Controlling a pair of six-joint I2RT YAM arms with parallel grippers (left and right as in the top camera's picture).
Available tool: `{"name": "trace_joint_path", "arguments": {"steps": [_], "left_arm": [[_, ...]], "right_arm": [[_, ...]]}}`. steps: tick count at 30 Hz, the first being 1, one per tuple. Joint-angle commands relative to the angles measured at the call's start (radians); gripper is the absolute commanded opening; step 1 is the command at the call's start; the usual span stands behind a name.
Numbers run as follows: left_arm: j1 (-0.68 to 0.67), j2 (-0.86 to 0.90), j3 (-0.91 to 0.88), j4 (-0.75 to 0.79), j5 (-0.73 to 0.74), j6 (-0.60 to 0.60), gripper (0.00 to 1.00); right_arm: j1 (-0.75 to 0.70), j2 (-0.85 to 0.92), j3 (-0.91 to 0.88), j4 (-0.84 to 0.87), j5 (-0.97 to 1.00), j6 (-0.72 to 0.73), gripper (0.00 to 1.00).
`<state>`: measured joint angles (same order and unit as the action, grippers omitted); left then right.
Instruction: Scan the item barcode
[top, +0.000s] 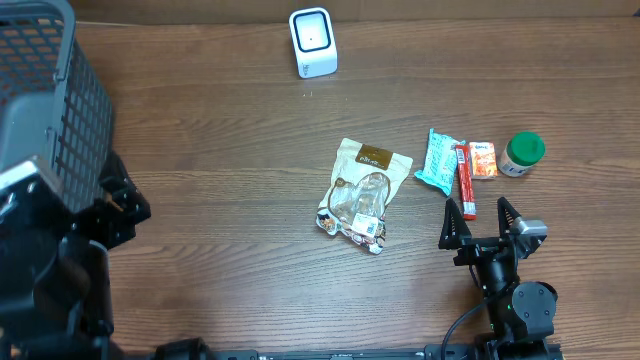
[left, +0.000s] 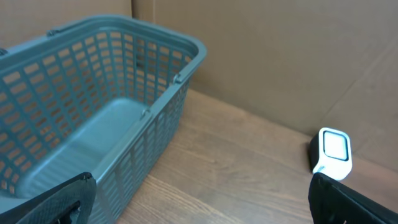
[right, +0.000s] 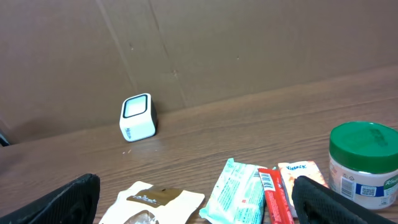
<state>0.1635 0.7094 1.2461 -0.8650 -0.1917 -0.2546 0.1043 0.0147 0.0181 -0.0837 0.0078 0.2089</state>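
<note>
Jaws of the right gripper (top: 478, 218) and left gripper (left: 200, 186) stand wide apart, holding nothing. Red stick-shaped packet (top: 465, 182) lies just ahead of the right jaws, flanked by teal foil wrapper (top: 440, 160) and small orange sachet (top: 483, 160); green-lidded pale plastic jar (top: 522, 154) ahead-right, beige windowed snack pouch (top: 364, 193) ahead-left. White cube-shaped barcode scanner (top: 312, 42) stands well beyond, on brown wooden table (top: 220, 150). Grey-blue plastic mesh basket (left: 158, 140) sits ahead-left of the left jaws

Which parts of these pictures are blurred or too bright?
Overhead: even light, sharp except the blurred left gripper and arm, only soft shadows. Left wrist: basket sharp, left gripper's fingers dark and blurred, scanner face very bright. Right wrist: right gripper's fingers blurred too, jar in focus.
</note>
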Motion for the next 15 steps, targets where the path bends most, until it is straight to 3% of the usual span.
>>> {"name": "trace_joint_path", "arguments": {"steps": [1,8,15], "left_arm": [[-0.001,-0.03,0.006,0.0,0.001,0.016,1.0],[-0.001,-0.057,-0.012,-0.002,0.001,0.016,1.0],[-0.001,-0.174,-0.163,-0.002,0.001,0.016,1.0]], "right_arm": [[-0.006,-0.012,-0.01,0.002,0.013,0.005,1.0],[-0.006,-0.012,-0.01,0.002,0.013,0.005,1.0],[-0.006,-0.012,-0.01,0.002,0.013,0.005,1.0]]}}
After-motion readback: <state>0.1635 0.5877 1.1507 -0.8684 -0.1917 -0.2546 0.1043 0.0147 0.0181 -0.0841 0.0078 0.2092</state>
